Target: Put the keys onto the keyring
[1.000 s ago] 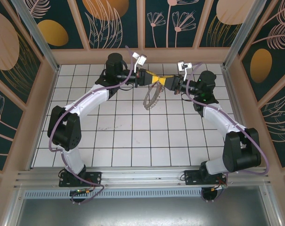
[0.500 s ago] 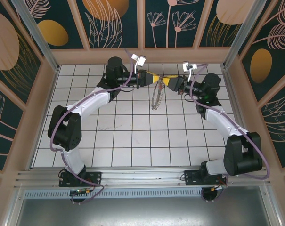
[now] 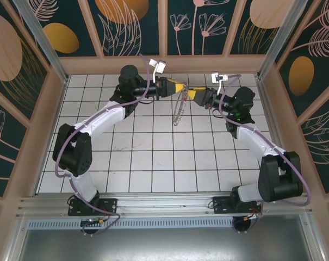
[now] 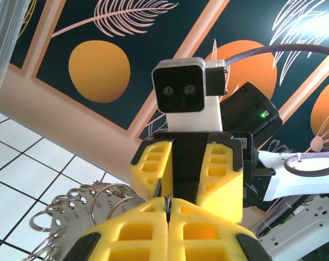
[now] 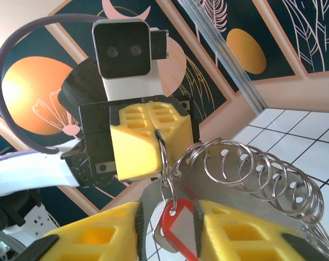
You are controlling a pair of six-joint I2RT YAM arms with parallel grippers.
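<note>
My left gripper (image 3: 175,86) and right gripper (image 3: 197,94) meet tip to tip high above the back of the tiled table. The left gripper (image 4: 167,211) is shut on a thin steel keyring (image 5: 163,155), whose edge pokes out between its yellow pads. A red key tag (image 5: 179,231) with a white label hangs from that keyring, and my right gripper (image 5: 169,224) is opening around it. A flat metal key plate (image 5: 251,187) (image 3: 178,111) carrying several more rings dangles beside them and hangs below the grippers.
The white tiled table (image 3: 153,157) lies well below both grippers. Patterned wall panels (image 3: 197,22) stand close behind them. Both arms arch in from the sides, with their bases at the near edge.
Both grippers have lifted slightly, and the right one has started to open. The hanging key plate has swung from a tilted, face-on pose to hanging nearly edge-on.
</note>
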